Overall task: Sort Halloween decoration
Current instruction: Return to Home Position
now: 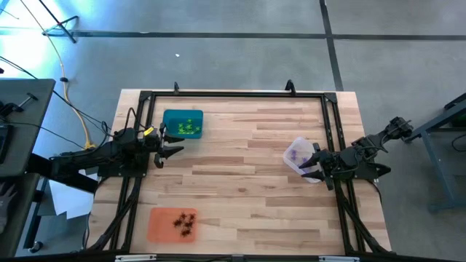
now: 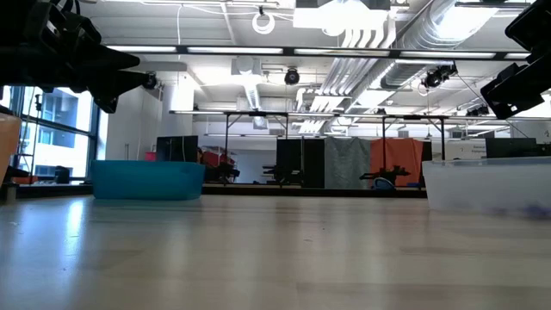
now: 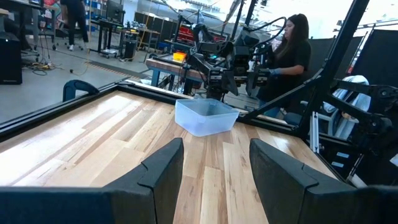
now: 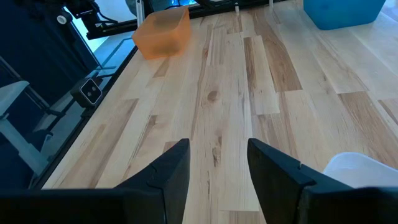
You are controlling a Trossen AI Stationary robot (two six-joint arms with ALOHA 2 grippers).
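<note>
The Halloween decoration lies sorted by colour. Yellow-green pieces sit in the teal tray at the far left. Purple pieces lie in the clear tray at the right, and black pieces in the orange tray at the near left. My left gripper hovers open above the table, just near-side of the teal tray. My right gripper hovers open over the clear tray's right edge. In both wrist views the fingers have nothing between them.
A black frame runs around the wooden table's edges. The middle of the table is bare wood. Beyond the table's right side a person stands at a bench with other equipment.
</note>
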